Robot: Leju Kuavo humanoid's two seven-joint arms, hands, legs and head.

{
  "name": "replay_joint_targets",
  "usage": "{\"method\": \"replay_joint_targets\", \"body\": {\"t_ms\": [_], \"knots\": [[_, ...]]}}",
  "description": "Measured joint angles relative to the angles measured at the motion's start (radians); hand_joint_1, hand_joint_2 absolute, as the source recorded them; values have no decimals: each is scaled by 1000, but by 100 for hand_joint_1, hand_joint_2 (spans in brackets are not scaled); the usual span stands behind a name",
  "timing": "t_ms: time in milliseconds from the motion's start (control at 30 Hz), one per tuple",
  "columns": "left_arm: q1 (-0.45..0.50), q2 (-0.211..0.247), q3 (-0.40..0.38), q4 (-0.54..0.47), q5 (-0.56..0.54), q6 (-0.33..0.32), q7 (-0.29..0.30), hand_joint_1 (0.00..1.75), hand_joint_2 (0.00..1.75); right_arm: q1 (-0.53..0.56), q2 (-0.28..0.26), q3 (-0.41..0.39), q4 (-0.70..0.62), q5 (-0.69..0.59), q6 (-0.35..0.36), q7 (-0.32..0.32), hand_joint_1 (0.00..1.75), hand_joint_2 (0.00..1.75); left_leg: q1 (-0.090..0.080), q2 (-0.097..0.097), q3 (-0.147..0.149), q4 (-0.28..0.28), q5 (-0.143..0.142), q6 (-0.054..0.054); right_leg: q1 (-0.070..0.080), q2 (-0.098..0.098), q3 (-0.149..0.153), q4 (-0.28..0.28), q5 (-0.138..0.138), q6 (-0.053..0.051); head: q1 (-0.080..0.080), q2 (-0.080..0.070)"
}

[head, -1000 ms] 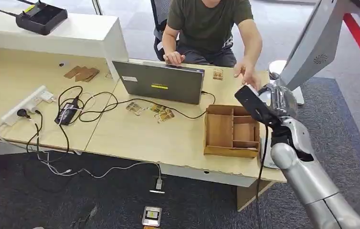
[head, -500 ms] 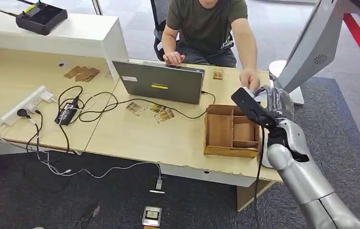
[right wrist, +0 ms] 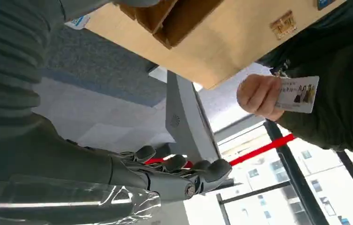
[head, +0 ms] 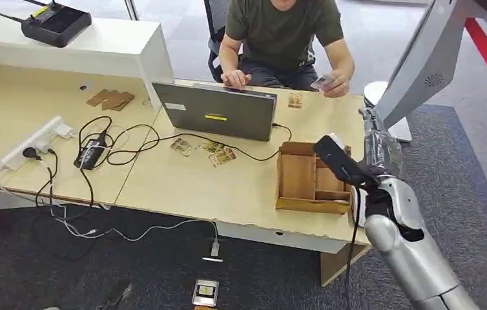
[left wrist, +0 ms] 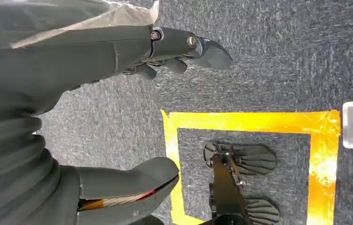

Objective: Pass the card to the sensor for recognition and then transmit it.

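One card [head: 322, 81] sat in the person's hand [head: 335, 84], held up past the far edge of the desk [head: 183, 187], beside the laptop [head: 218, 111]. In the right wrist view the same card [right wrist: 297, 94] showed pale with small printed figures, pinched at one end by the person's fingers [right wrist: 258, 96].

Right hand [head: 375, 139] stood raised over the desk's right end, just beyond the wooden tray [head: 312, 177], and apart from the card. Its fingers [right wrist: 184, 171] were spread and lightly curled with nothing between them. Clear film wrapped the back of the hand.

Left hand [left wrist: 132, 108] hung at the robot's side above the carpet, thumb and fingers [left wrist: 198, 47] well apart, holding nothing. Yellow floor tape [left wrist: 254, 122] lay below it.

Judgement: with the card in the person's grasp and the right hand empty, either the handover step looked finished or a fresh card was about to be offered; the pictures did not settle which. No sensor could be picked out with certainty; the small device on the floor [head: 205, 292] was too small to read.

Next move, if a card is to be taken: bring the right hand toward the person's hand with fingers kept apart, close on the card's free end, and avoid the tray wall and laptop cable [head: 254, 154].
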Motion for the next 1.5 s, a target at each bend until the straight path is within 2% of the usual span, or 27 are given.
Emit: {"method": "replay_joint_targets", "body": {"t_ms": [67, 267, 400, 467, 700, 1000, 1500], "knots": [[10, 3, 0, 0, 6, 0, -10, 0, 175, 43, -16, -12, -69, 25, 31, -11, 0, 175, 0, 1, 0, 0, -1, 0, 0, 0, 0, 0, 0, 0, 0, 0], [27, 13, 0, 0, 14, 0, -41, 0, 175, 172, -57, -39, -277, 144, 204, -52, 0, 175, 0, 1, 0, 0, -1, -1, 0, 0, 0, 0, -1, -1, 0, 0], [35, 17, 1, 0, 18, 0, -56, 0, 175, 237, -65, -38, -350, 201, 274, -53, 0, 175, 0, 1, 0, 0, -1, -1, 1, 0, 0, 0, -2, -2, 0, 0], [36, 19, 1, 0, 20, 0, -60, 0, 175, 257, -65, -38, -359, 215, 283, -56, 0, 175, 0, 1, 0, 0, -1, -1, 1, 0, 0, 0, -2, -2, 0, 0], [48, 20, 4, 0, 24, 0, -66, 0, 175, 288, -48, -33, -311, 263, 274, -87, 0, 175, 0, 1, 0, 0, -1, -1, 1, 0, 0, 0, -2, -2, 0, 0], [57, 19, 11, 0, 23, 0, -69, 0, 175, 275, 1, -28, -141, 311, 185, -93, 0, 175, 1, 0, -1, -1, -1, -1, 1, 0, 0, 0, -2, -2, 0, 0], [59, 16, 25, 0, 7, 5, -69, 0, 175, 175, 87, -39, 174, 354, 28, -114, 0, 175, 1, 0, 0, 0, -1, -1, 1, 0, 0, 0, -2, -2, 0, 0]]}}
